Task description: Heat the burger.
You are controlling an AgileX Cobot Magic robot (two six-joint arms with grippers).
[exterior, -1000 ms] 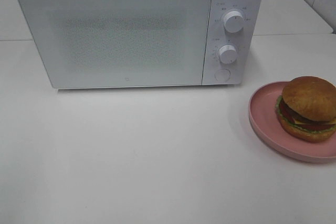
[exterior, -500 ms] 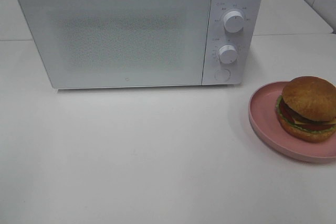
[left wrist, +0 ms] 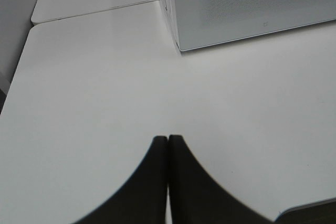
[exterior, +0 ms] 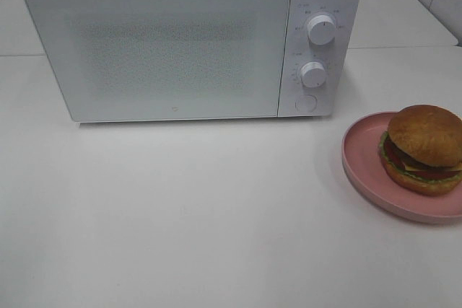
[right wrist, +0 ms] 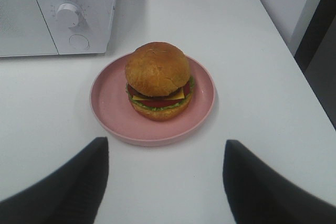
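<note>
Dominating the rear of the white table (exterior: pixel 180 214) is a white microwave (exterior: pixel 166 48), door closed, two knobs (exterior: pixel 320 29) stacked above a round button (exterior: pixel 306 103) on its right panel. Right of it, near the table edge, a pink plate (exterior: pixel 361 156) carries the burger (exterior: pixel 424 148) — golden-brown bun, yellow cheese, red tomato, green lettuce, dark patty — seated toward the plate's right side. The right gripper (right wrist: pixel 165 182) hangs just short of the plate, fingers (right wrist: pixel 73 182) spread wide and holding nothing, with the burger centred beyond the gap. The left gripper (left wrist: pixel 168 145) — fingers pressed together, empty — hovers over bare table near the microwave's left front corner. Nothing lies between claw and burger.
</note>
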